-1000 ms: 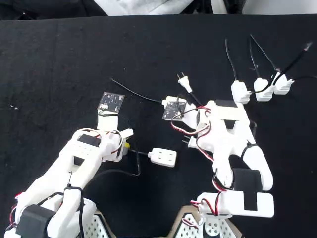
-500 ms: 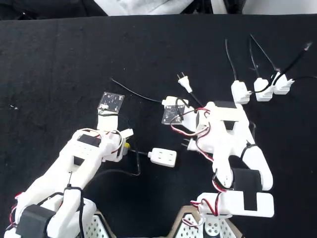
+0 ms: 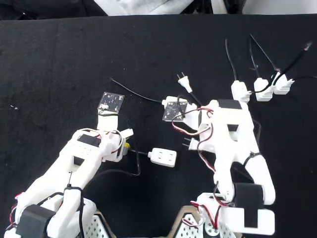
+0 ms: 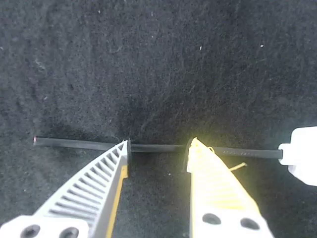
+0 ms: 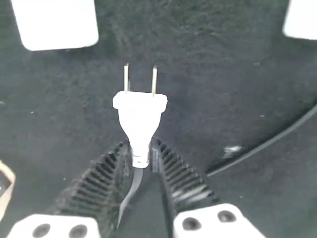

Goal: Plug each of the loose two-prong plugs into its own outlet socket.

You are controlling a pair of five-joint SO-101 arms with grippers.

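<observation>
Right gripper [image 5: 141, 153] clamped around white plug [image 5: 139, 111], left gripper [image 4: 157, 148] spread open, fingertips [image 4: 121, 151] straddling black cord [image 4: 79, 144]

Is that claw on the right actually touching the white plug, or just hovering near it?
Touching. The right wrist view shows the right gripper clamped against both sides of the plug at its narrow rear end, with no gap.

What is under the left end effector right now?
A thin black cable crosses the black cloth beneath the open left end effector, ending at a white outlet socket. The fingertips hide short stretches of it.
</observation>
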